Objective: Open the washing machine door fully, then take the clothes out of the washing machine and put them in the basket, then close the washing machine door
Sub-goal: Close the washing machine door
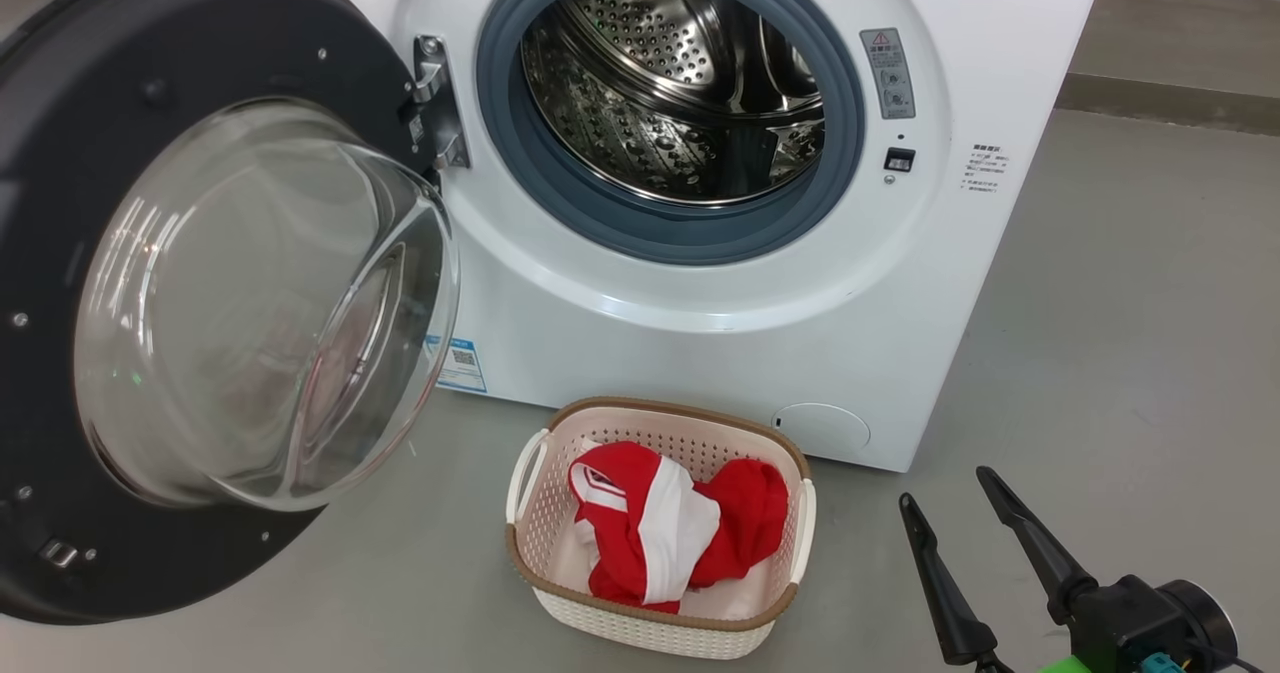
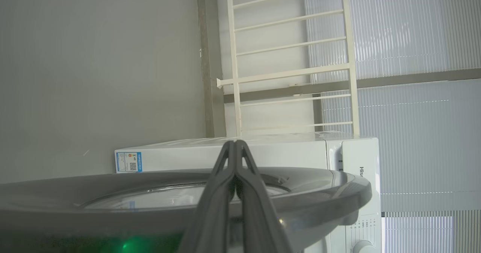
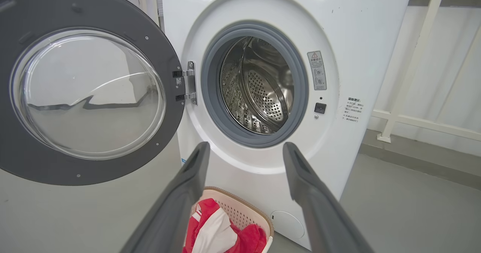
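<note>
The washing machine (image 1: 760, 353) (image 3: 357, 31) (image 2: 263, 153) stands with its steel drum (image 1: 680, 93) (image 3: 259, 87) bare. The washing machine door (image 1: 200, 283) (image 3: 86, 87) hangs swung out to the left, its glass bowl bulging toward me. On the floor in front sits the basket (image 1: 655, 628) (image 3: 248, 209) holding the red and white clothes (image 1: 670, 528) (image 3: 218, 232). My right gripper (image 1: 945, 488) (image 3: 244, 149) is open, low at the right of the basket, holding nothing. My left gripper (image 2: 235, 144) is shut and empty, just behind the door's outer face (image 2: 319, 193).
Grey floor (image 1: 1130, 353) spreads to the right of the machine. A cream railing (image 3: 409, 72) (image 2: 293, 72) and pale blinds (image 2: 413, 38) stand behind and beside the machine. A plain wall (image 2: 97, 76) fills the other side.
</note>
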Robot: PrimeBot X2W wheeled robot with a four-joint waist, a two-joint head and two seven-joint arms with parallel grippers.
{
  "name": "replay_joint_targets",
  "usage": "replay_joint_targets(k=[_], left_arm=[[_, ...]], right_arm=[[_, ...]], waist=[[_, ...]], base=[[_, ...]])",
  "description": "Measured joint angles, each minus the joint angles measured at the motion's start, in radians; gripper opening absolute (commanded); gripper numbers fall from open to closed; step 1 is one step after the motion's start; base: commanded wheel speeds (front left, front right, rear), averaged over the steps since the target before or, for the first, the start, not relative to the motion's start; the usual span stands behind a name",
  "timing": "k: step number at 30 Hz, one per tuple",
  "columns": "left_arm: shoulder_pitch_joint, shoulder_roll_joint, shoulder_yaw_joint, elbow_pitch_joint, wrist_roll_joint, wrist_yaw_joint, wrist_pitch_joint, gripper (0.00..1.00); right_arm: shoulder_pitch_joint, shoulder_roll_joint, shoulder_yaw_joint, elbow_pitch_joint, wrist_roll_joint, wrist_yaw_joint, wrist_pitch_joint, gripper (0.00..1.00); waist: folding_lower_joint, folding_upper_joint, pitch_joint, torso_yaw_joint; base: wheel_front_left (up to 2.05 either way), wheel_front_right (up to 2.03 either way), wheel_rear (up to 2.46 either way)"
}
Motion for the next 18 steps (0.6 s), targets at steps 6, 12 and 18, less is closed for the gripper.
replay_joint_targets(k=[6, 12, 18], left_arm=[[0.000, 0.001, -0.019, 0.004, -0.001, -0.019, 0.053, 0.00], [0.002, -0.026, -0.035, -0.042, -0.010, -0.027, 0.097, 0.00], [0.019, -0.079, -0.042, -0.117, -0.033, -0.025, 0.134, 0.00]], right_arm=[[0.000, 0.000, -0.002, -0.005, 0.000, 0.000, 0.000, 1.00], [0.000, 0.000, -0.005, -0.004, 0.001, 0.000, -0.010, 1.00], [0.000, 0.000, -0.007, 0.006, 0.003, 0.000, -0.020, 1.00]], waist=[[0.0000, 0.0000, 0.003, 0.010], [0.0000, 0.0000, 0.018, 0.022], [0.0000, 0.0000, 0.029, 0.025]], base=[[0.00, 0.00, 0.00], [0.00, 0.00, 0.00], [0.00, 0.00, 0.00]])
